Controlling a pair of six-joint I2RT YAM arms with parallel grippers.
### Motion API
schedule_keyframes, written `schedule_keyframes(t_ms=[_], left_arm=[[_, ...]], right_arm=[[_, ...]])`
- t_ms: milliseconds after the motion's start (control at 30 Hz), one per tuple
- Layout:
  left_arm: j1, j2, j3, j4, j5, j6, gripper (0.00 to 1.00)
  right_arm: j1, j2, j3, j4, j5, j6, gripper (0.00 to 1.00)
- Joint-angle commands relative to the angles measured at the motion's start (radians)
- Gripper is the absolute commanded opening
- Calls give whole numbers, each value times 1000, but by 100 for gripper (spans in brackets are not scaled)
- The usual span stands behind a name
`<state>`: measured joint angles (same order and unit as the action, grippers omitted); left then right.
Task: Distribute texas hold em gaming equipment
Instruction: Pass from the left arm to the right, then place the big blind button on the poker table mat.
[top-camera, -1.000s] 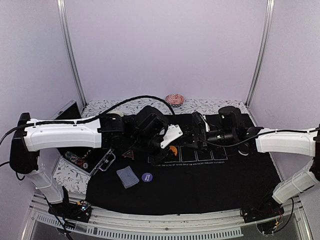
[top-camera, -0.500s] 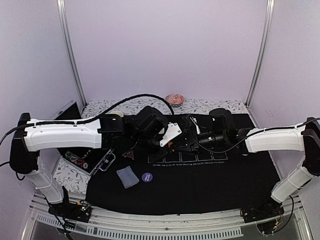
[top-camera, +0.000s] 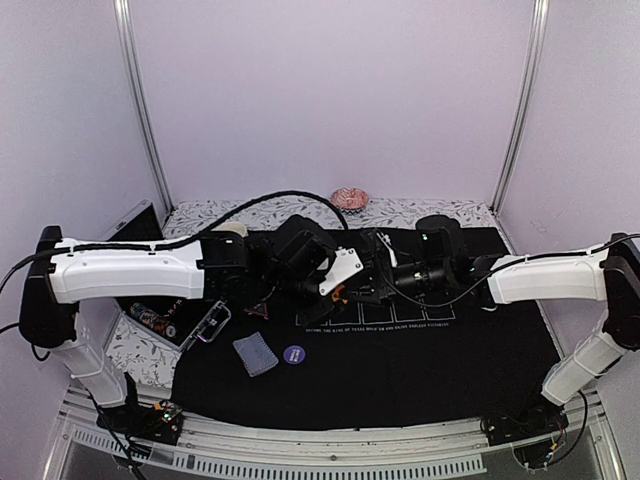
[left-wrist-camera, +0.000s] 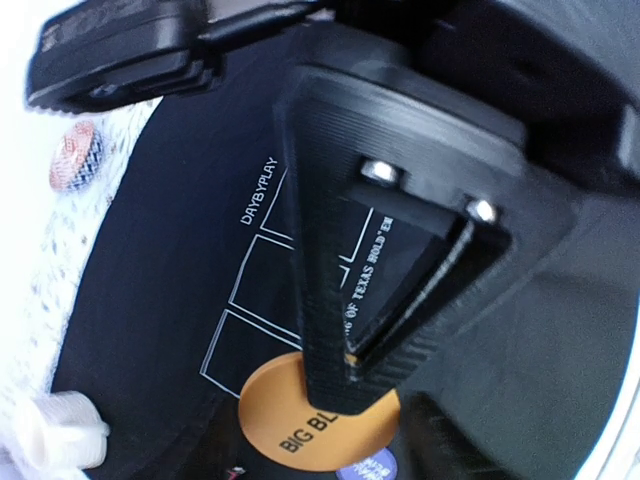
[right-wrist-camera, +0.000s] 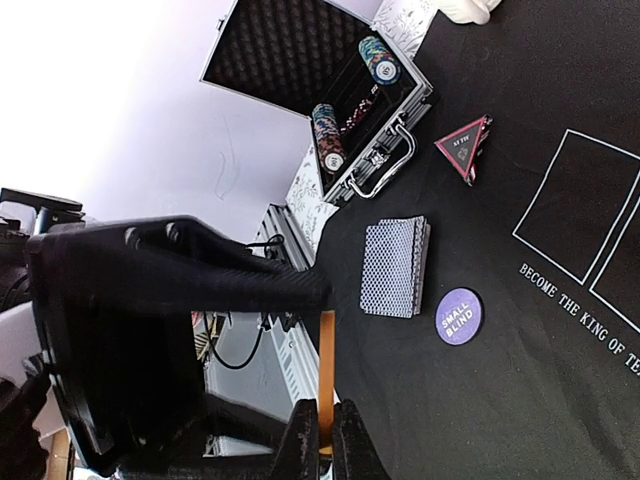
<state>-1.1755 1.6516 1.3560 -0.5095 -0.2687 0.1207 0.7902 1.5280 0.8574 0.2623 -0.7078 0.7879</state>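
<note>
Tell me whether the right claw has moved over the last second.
Yes. The right claw slid left over the printed boxes on the black mat.

Surface (top-camera: 430, 212) w/ white floral cloth. Black mat (top-camera: 400, 370) covers most of it, white boxes + lettering printed mid-mat. Top view, lower left of centre: card deck (top-camera: 255, 354) face down on mat, purple button (top-camera: 294, 353) just right of it, not touching. Red-edged triangle (top-camera: 258, 308) above deck. Open case (top-camera: 208, 326) far left, at mat edge. Pink dish (top-camera: 349, 197) on cloth, back centre.
</note>
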Motion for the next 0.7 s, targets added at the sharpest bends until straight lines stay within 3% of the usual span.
schedule_keyframes(t_ms=[0,133,333,500,667], left_arm=[[-10,-24,-36,27,2,-4,75],[-6,-54,-84,46,2,-31,89],[41,-66,-152,6,8,-109,93],[100,-81,-202,-10,70,-174,94],[154,-88,-248,-36,152,-223,94]], right_arm=[[-35,-19,14,-46,25,-41,2],[-117,-71,3,-135,56,-97,2],[-371,-73,7,-207,33,-198,2],[-527,121,135,-202,17,-243,2],[-572,392,338,-207,-24,-229,2]])
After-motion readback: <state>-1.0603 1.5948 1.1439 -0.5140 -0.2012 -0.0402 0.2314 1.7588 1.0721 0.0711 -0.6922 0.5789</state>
